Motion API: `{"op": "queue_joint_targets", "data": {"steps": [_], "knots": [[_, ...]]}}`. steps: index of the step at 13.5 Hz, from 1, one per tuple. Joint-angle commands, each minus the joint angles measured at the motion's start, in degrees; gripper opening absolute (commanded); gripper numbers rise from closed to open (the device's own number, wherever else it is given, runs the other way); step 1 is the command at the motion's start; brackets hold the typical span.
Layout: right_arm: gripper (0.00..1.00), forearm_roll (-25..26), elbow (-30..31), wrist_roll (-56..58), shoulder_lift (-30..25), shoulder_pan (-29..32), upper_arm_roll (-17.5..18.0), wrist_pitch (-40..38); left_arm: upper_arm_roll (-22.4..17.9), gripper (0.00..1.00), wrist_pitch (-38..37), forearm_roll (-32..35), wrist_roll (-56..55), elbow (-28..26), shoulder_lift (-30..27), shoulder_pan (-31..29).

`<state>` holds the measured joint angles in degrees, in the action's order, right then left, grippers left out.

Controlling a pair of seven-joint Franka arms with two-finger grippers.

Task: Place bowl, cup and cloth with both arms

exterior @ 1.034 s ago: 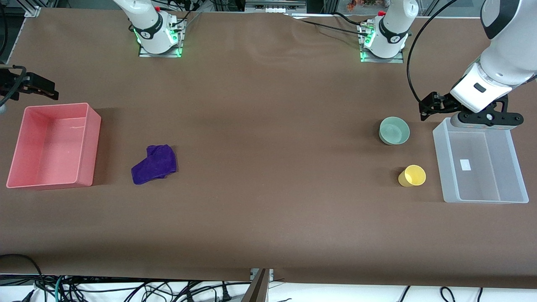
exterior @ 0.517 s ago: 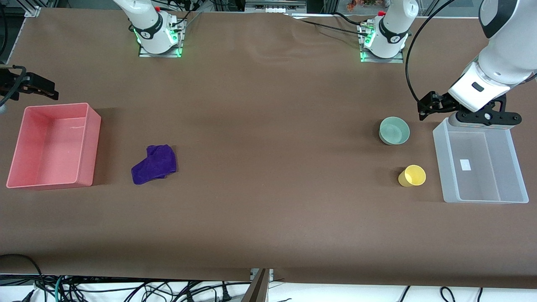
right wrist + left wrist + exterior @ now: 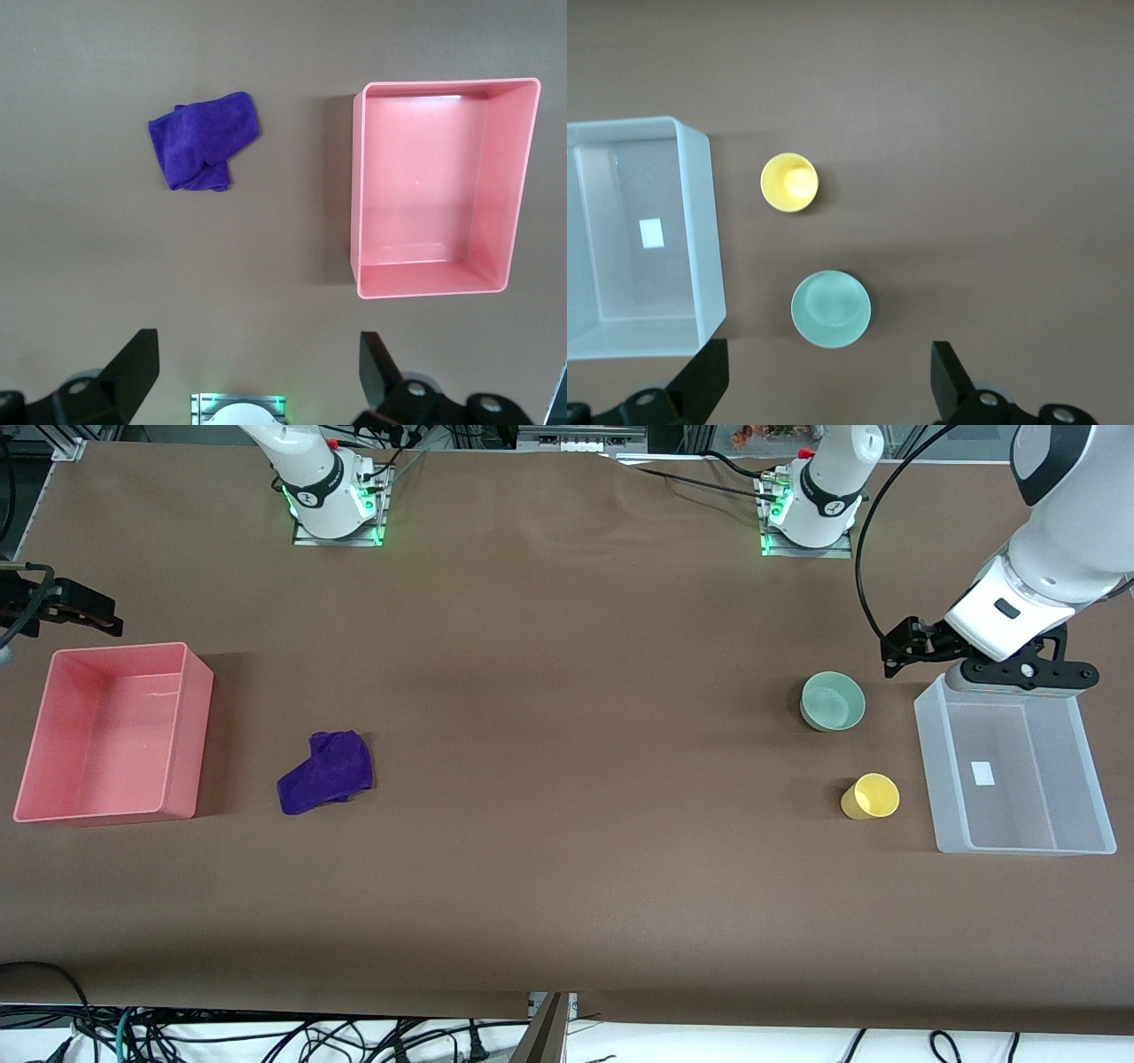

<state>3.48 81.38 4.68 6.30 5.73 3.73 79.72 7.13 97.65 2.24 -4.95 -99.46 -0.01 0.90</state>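
The mint-green bowl stands upright on the brown table at the left arm's end, with the yellow cup nearer the front camera than it. The left wrist view shows both the bowl and the cup. My left gripper is open and empty, high over the clear bin's far edge beside the bowl; it is open in its wrist view. The purple cloth lies crumpled at the right arm's end and shows in the right wrist view. My right gripper is open and empty, up by the pink bin; it is open in its wrist view.
A clear plastic bin stands beside the cup and bowl, also in the left wrist view. A pink bin stands beside the cloth, also in the right wrist view. Both bins hold nothing.
My left gripper has shifted slightly toward the arm bases. The right arm, bowl, cup and cloth have not moved.
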Motion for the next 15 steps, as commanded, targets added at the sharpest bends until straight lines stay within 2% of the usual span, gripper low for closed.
{"op": "queue_joint_targets", "data": {"steps": [1, 4, 8, 10, 13, 15], "knots": [[1.00, 0.03, -0.52, -0.37, 0.03, 0.16, 0.14, 0.08, -0.36, 1.00, -2.54, -1.19, 0.65, -0.64, 0.89, 0.16], [1.00, 0.03, -0.52, -0.46, 0.03, 0.16, 0.14, 0.08, -0.45, 1.00, -1.76, -1.01, 5.82, -5.20, 2.20, -2.03], [1.00, 0.03, -0.52, -0.55, 0.03, 0.16, 0.14, 0.08, -0.45, 1.00, 5.60, -0.75, 7.33, -15.83, 1.95, -3.53], [1.00, -0.14, -0.52, -0.90, 0.20, 0.16, 0.14, 0.08, -0.45, 1.00, 14.45, -0.58, 7.33, -23.81, 0.99, -3.80], [1.00, 0.21, -0.52, -1.08, 3.09, -0.19, 0.31, 2.01, -0.54, 1.00, 33.59, -0.40, 7.68, -35.60, 1.59, -4.33], [1.00, -0.32, 0.00, -0.99, 4.24, -0.28, 0.40, 4.37, -0.54, 1.00, 43.47, 0.30, 11.34, -38.35, 6.49, -5.64]]}}
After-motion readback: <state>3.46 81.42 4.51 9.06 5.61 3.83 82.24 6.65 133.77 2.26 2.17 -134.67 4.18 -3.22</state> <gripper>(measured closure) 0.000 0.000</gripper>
